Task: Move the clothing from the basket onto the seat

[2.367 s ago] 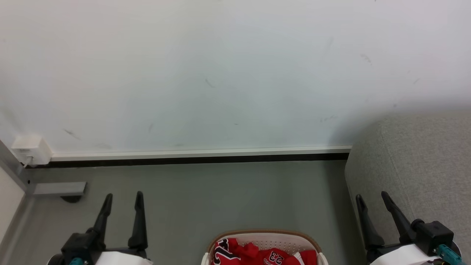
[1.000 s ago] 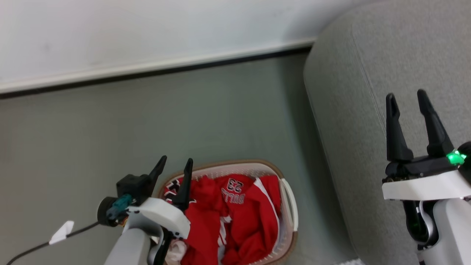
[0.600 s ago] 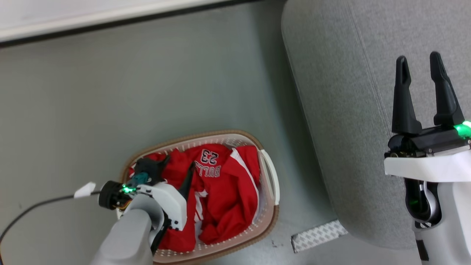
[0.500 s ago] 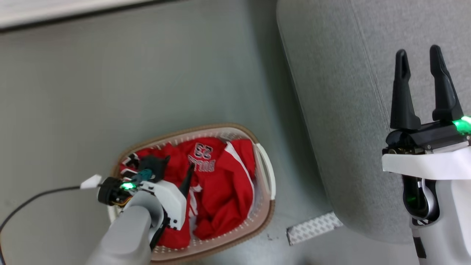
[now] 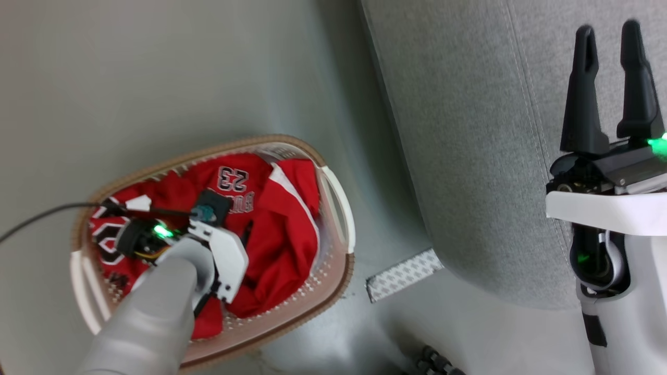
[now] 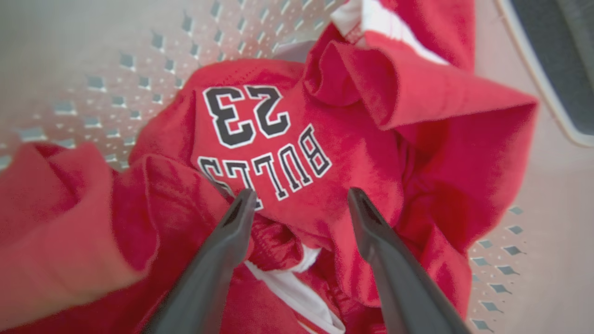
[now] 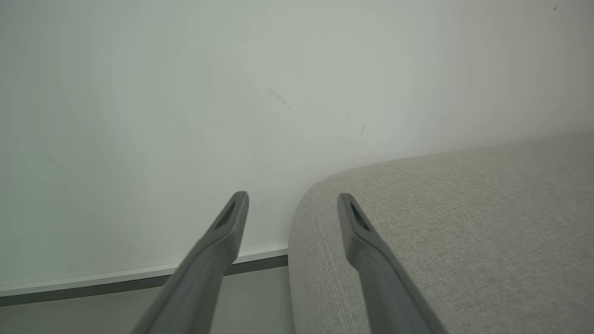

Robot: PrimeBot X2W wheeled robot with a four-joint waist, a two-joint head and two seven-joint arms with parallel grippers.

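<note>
The cream basket (image 5: 336,200) with its brown rim stands on the floor at the lower left of the head view. It is full of red clothing (image 5: 284,229). In the left wrist view, my left gripper (image 6: 299,195) points down into the basket (image 6: 93,69). It is open, its fingers straddling the jersey (image 6: 278,139) just below the "BULLS 23" lettering, with nothing gripped. My right gripper (image 5: 608,31) is open and empty above the grey seat (image 5: 469,130). The right wrist view shows its tips (image 7: 292,198) over the seat's rounded corner (image 7: 464,232).
A grey floor lies around the basket. A white patterned strip (image 5: 404,274) lies on the floor by the seat's corner. A black cable (image 5: 36,219) runs to my left wrist. A pale wall with a baseboard (image 7: 116,278) stands behind the seat.
The head camera has tilted down, so the whole picture has shifted. My left gripper has gone down into the basket over the red clothing. My right gripper stays open over the seat.
</note>
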